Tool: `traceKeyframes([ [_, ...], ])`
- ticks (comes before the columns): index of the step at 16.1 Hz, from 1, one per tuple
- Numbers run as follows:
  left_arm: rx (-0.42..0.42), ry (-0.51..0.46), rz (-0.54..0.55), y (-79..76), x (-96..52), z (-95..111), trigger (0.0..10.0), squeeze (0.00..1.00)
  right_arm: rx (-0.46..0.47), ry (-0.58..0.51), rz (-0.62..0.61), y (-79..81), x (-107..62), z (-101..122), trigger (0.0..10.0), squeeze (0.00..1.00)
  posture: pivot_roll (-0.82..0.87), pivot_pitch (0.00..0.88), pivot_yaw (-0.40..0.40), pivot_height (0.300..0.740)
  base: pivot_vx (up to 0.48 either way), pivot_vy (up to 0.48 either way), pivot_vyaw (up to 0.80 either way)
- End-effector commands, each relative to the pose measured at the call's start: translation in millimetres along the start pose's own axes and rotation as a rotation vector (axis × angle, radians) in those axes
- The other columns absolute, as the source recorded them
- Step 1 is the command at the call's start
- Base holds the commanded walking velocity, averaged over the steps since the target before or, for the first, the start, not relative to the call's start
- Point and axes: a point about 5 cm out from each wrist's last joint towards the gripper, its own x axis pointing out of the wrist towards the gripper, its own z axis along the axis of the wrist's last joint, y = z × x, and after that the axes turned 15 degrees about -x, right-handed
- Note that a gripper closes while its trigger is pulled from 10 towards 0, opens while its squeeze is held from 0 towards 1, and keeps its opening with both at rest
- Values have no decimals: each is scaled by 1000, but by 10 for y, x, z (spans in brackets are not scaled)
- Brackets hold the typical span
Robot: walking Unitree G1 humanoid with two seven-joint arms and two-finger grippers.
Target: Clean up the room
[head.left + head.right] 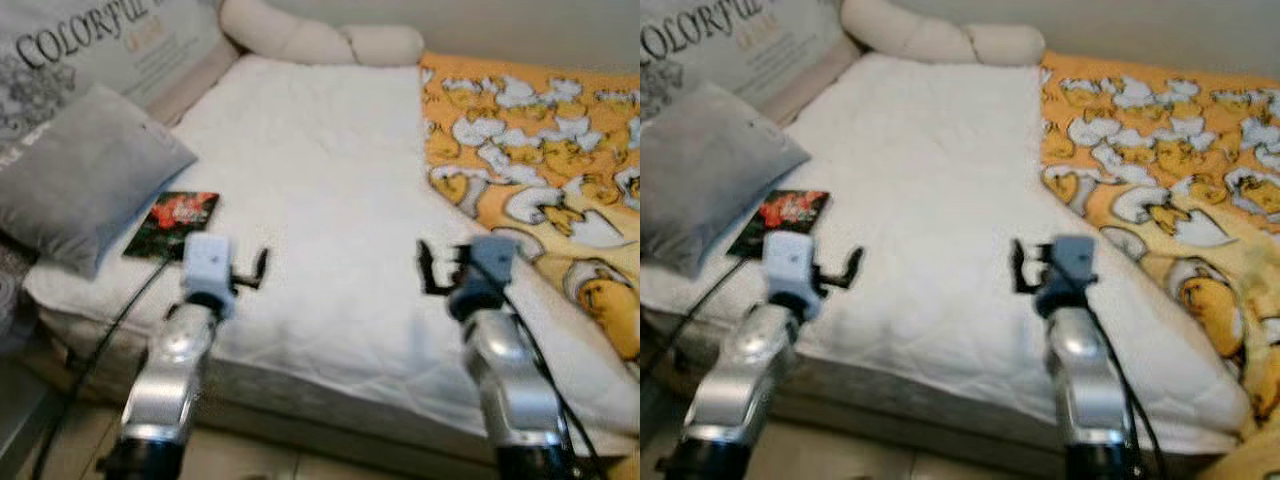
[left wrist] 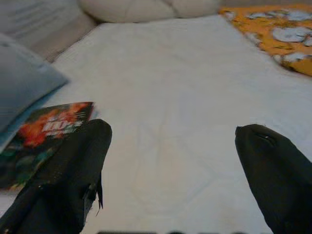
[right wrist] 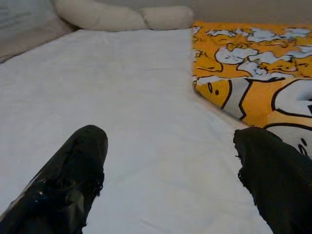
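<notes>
A white bed (image 1: pixel 320 190) lies before me. On its near left corner rests a thin book (image 1: pixel 172 224) with a dark cover and red flowers, also seen as the book (image 2: pixel 46 129) in the left wrist view, partly under a grey pillow (image 1: pixel 75 170). My left gripper (image 1: pixel 252 270) hovers open over the bed's front edge, just right of the book. My right gripper (image 1: pixel 432 268) is open too, over the sheet beside an orange blanket (image 1: pixel 540 170) with a duck pattern. Nothing is between either pair of fingers.
A cream bolster (image 1: pixel 320 40) lies along the far end of the bed. A printed cushion (image 1: pixel 90 50) with lettering leans at the left behind the grey pillow. The orange blanket covers the bed's right side and hangs over its near right corner.
</notes>
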Motion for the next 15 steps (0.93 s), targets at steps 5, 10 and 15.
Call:
traceKeyframes([
  [5,9,-8,-17,-66,36,11,10000,0,-28,28,-19,-72,9,-46,10000,1000,16,0,41,740,0,-480,0],
  [10,19,4,-22,-63,49,-13,10000,0,-36,28,-14,-60,15,-46,10000,1000,16,0,42,740,0,-288,0],
  [15,37,18,-66,-89,27,-36,10000,0,-35,50,-26,-77,17,-79,10000,1000,18,0,44,740,0,0,0],
])
